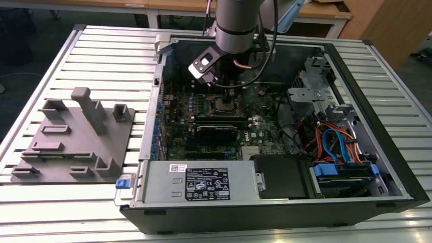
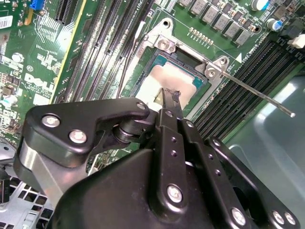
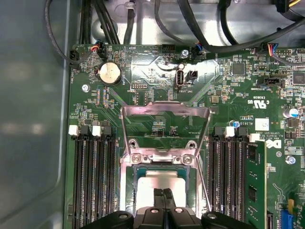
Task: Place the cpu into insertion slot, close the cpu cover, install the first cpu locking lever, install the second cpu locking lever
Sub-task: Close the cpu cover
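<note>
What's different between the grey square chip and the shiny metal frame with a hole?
The silver-grey square chip is solid; the silvery metal frame cover has an open middle showing green board. The chip lies flat in its socket; the cover is swung open, off it. Both are silvery and squarish.

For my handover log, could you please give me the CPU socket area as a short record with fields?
chip: small square silver-grey metal-topped cpu, lying in the square silver-rimmed insertion slot
cover: thin silvery square-frame cpu cover, swung open, off the chip
claw: black claw, shut, tips at the chip's top
lever: thin metal lever rod, sticking out free
</note>
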You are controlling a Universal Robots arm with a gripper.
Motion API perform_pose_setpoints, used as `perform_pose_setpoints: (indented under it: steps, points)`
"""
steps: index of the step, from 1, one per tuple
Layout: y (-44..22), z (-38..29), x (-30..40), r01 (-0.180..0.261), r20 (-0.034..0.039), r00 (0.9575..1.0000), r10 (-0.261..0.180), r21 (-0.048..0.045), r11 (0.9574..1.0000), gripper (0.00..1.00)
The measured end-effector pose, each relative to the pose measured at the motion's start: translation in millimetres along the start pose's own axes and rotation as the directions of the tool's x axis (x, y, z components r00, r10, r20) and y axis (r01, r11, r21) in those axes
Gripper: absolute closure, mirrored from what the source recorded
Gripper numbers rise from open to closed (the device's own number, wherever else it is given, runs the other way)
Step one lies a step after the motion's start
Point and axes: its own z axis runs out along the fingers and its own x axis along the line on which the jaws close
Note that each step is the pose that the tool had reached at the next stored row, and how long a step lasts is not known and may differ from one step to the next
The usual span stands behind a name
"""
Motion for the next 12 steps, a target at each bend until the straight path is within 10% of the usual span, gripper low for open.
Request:
perform_pose_setpoints:
  steps: [12]
  points:
    - [0.4, -10.1, 0.3, 0.0, -0.0003, 1.0, 0.0, 0.0077, 1.0, 0.9]
